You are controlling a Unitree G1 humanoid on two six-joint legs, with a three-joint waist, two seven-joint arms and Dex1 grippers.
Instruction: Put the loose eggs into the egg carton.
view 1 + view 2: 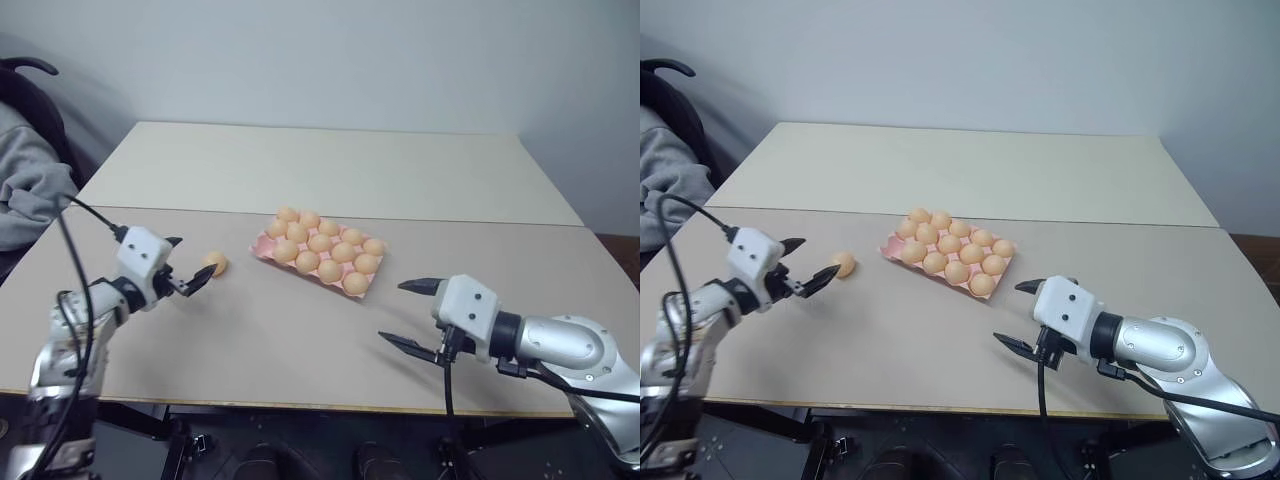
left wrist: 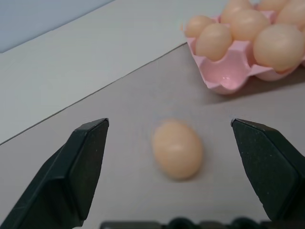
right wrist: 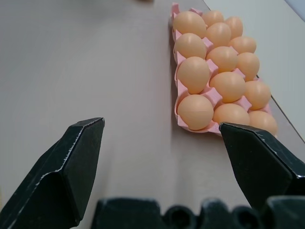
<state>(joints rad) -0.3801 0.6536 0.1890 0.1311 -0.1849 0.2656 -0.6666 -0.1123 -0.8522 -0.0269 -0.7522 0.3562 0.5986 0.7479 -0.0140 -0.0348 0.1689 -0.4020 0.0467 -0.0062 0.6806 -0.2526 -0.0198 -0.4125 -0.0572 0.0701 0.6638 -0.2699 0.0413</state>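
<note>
Here, beige table (image 1: 300,330), pale wall (image 1: 350,50) behind

place: lab or office test room | evidence: two plain beige tables pushed together into one tabletop (image 1: 300,330), bare pale wall (image 1: 350,60) beyond | grey garment (image 1: 25,185) draped over dark chair (image 1: 30,100), far left of the left claw (image 1: 190,265)

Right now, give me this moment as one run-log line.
left gripper: open, just short of loose egg, not gripping | right gripper: open, empty | egg carton: one empty corner cup
</note>
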